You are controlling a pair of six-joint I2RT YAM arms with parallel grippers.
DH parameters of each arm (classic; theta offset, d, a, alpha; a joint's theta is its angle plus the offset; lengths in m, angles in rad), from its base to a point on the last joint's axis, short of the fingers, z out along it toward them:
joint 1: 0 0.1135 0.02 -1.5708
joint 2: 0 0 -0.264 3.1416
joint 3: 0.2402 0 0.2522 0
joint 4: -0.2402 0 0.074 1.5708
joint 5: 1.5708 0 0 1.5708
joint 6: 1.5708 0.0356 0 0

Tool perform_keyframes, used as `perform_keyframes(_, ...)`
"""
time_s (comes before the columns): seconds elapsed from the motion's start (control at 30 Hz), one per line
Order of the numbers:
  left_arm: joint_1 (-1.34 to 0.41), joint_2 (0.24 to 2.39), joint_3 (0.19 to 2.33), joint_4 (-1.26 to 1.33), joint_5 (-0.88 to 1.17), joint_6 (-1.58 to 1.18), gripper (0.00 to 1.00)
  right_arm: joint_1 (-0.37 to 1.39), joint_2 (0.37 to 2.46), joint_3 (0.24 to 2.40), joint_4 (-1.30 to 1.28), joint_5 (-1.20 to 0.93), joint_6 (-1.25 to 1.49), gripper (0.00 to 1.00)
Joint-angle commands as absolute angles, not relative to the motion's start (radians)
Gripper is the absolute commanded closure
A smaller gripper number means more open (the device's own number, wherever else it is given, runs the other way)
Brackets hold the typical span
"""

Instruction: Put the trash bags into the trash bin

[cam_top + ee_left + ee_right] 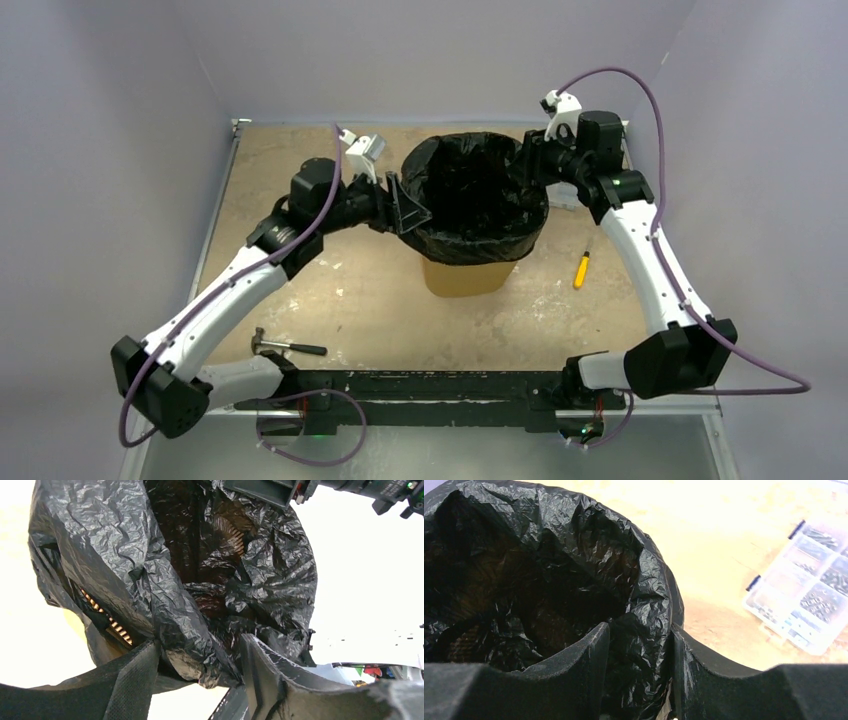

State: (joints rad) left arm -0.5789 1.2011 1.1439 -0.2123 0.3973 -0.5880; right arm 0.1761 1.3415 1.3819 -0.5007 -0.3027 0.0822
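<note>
The orange-yellow trash bin (465, 278) stands at the table's middle back. The black trash bag (475, 190) lines it, its mouth spread open and folded over the rim. My left gripper (413, 213) is at the bin's left rim; in the left wrist view (200, 650) its fingers stand open around a fold of bag (125, 555), with orange mesh (112, 625) showing under the film. My right gripper (530, 165) is at the right rim; in the right wrist view (640, 635) its fingers clamp the bag-covered rim (574, 540).
A hammer (290, 346) lies near front left. A yellow-handled screwdriver (580, 270) lies right of the bin. A clear compartment box (806, 585) sits behind the right gripper. Purple walls close in the table at the back and sides.
</note>
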Motion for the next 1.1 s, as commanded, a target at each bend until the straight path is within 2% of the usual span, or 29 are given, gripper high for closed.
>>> perform_keyframes(0.0, -0.595, 1.067, 1.131, -0.248, 0.292, -0.618, 0.38, 0.202, 1.34, 1.428, -0.442, -0.444, -0.011, 0.51)
perform_keyframes(0.23, -0.594, 1.013, 1.218, -0.381, 0.232, -0.48, 0.29, 0.207, 1.343, 1.403, -0.417, -0.479, -0.053, 0.46)
perform_keyframes(0.33, -0.582, 1.002, 1.228, -0.455, 0.028, -0.467, 0.29, 0.207, 1.338, 1.401, -0.407, -0.476, -0.05, 0.44)
perform_keyframes(0.47, -0.511, 0.989, 1.147, -0.462, -0.063, -0.526, 0.34, 0.207, 1.335, 1.404, -0.398, -0.432, -0.028, 0.39)
perform_keyframes(0.63, -0.424, 0.961, 1.01, -0.28, 0.139, -0.581, 0.35, 0.207, 1.333, 1.399, -0.386, -0.43, 0.007, 0.36)
perform_keyframes(0.73, -0.423, 1.019, 1.006, -0.276, 0.172, -0.604, 0.36, 0.207, 1.319, 1.383, -0.366, -0.43, 0.06, 0.35)
perform_keyframes(0.87, -0.422, 1.023, 0.933, -0.139, 0.255, -0.655, 0.36, 0.206, 1.292, 1.371, -0.36, -0.434, 0.11, 0.33)
perform_keyframes(1.0, -0.422, 1.046, 0.895, -0.064, 0.277, -0.682, 0.36, 0.206, 1.253, 1.372, -0.345, -0.348, 0.144, 0.27)
perform_keyframes(1.07, -0.42, 1.076, 0.891, -0.044, 0.301, -0.686, 0.4, 0.205, 1.229, 1.368, -0.333, -0.295, 0.167, 0.24)
